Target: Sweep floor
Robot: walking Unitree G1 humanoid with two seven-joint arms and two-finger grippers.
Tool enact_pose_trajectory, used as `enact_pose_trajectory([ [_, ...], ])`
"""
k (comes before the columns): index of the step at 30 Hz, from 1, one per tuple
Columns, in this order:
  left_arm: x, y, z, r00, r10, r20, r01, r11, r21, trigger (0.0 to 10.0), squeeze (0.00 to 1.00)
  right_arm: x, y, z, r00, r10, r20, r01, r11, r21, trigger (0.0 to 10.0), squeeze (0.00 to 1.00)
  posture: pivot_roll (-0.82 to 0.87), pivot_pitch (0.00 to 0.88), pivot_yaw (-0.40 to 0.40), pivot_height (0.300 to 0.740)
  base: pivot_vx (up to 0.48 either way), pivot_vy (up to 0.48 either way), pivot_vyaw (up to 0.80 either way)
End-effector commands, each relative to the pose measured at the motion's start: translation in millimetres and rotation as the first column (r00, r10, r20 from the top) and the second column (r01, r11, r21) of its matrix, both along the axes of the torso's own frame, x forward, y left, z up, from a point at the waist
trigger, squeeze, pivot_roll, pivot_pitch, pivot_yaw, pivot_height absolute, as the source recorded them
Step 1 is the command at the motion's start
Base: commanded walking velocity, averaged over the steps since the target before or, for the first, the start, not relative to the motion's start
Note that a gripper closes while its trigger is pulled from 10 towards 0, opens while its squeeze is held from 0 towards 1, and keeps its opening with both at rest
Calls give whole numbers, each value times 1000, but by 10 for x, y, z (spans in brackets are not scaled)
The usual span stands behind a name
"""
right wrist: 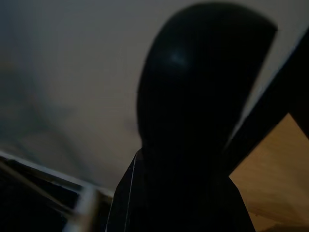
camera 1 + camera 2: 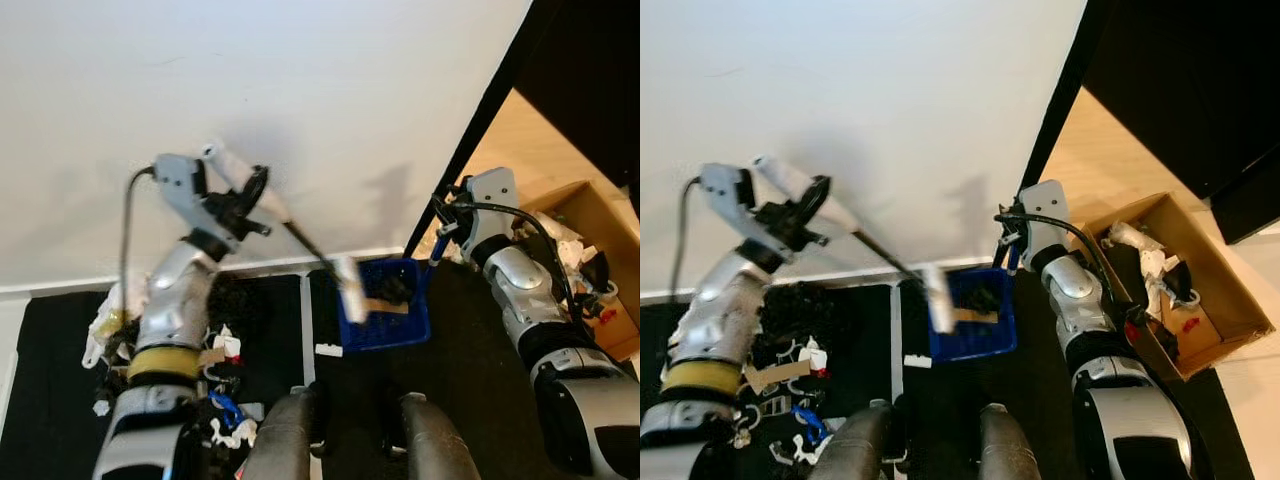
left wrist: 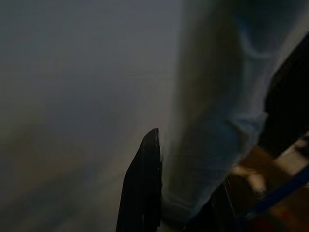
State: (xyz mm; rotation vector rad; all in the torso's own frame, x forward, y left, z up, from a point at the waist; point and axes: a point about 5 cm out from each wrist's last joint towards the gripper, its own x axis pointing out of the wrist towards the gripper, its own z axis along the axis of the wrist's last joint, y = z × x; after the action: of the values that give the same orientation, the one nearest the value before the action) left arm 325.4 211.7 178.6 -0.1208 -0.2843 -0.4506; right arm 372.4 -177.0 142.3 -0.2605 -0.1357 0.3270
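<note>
No legible text or labels anywhere.

Blue dustpan [image 2: 385, 312] on black floor [image 2: 480, 370]; white wall [image 2: 300, 100] (brown cardboard box [image 2: 1200, 290] beside).

My head views are bright and evenly lit; soft shadows of both arms fall on the white wall [image 2: 300, 90]. The brush head [image 2: 351, 287] smears with motion blur. Both wrist views are dim, murky and out of focus.
</note>
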Motion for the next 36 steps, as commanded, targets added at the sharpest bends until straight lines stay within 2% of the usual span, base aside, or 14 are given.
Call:
enact_pose_trajectory([
  [1,-87,98,22,1000,24,-5,-24,1000,9,10000,0,-77,35,-204,995,49,-86,-51,998,-23,10000,0,179,353,57,740,0,0,0],
  [2,-87,98,22,1000,24,-5,-24,1000,9,10000,0,-77,35,-204,995,49,-86,-51,998,-23,10000,0,179,353,57,740,0,0,0],
  [6,-275,219,-109,995,83,-56,-82,996,22,10000,0,-92,-82,-144,993,90,-82,-91,996,-7,10000,0,178,342,45,740,0,0,0],
  [9,-307,221,-192,992,94,-83,-92,995,28,10000,0,-110,-137,-130,992,98,-77,-98,995,-1,10000,0,171,340,44,740,0,0,0],
  [12,-321,184,-245,991,85,-107,-82,996,38,10000,0,-142,-186,-131,992,106,-70,-106,994,-1,10000,0,162,337,46,740,0,0,0],
  [22,-338,171,-241,988,84,-126,-79,996,43,10000,0,-265,-317,-194,989,125,-77,-127,992,-19,10000,0,151,341,50,740,0,0,0],
  [31,-326,135,-246,988,80,-131,-75,996,46,10000,0,-300,-460,-82,995,89,-50,-86,994,64,10000,0,145,338,47,740,0,0,0],
  [36,-320,111,-258,988,77,-132,-71,996,46,10000,0,-286,-537,50,999,34,-3,-34,991,131,10000,0,140,333,51,740,0,0,0],
])
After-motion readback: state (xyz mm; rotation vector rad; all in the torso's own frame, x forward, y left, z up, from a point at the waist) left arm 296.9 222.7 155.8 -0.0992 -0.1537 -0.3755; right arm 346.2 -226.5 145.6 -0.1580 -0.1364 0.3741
